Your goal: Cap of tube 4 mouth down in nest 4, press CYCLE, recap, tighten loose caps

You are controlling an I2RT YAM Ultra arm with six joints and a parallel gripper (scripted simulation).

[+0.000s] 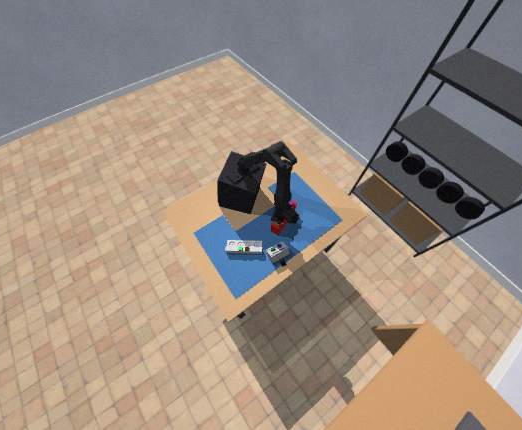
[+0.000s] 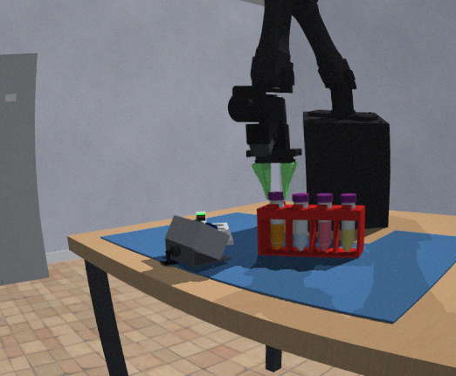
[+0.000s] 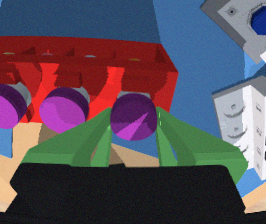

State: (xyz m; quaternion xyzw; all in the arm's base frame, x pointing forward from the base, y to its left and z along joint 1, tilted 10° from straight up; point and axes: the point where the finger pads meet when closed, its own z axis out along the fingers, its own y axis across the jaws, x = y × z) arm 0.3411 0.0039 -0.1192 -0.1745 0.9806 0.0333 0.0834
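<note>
Left to right, exterior view: sloping key desk (image 2: 194,240), then red decapping station (image 2: 310,212). Gripper (image 2: 275,175) clamped on purple cap (image 2: 276,197) of leftmost tube (image 2: 277,232), cap seated on tube. Green lamp (image 2: 201,215) lit.

Grey-blue walls are enclosing a floor (image 1: 100,240) of tan and terracotta tiles, where a wooden table (image 1: 195,220) on dark legs is casting a long shadow, a black metal shelf rack (image 1: 490,80) is standing by the wall, and a grey cabinet (image 2: 6,166) is standing nearby.
</note>
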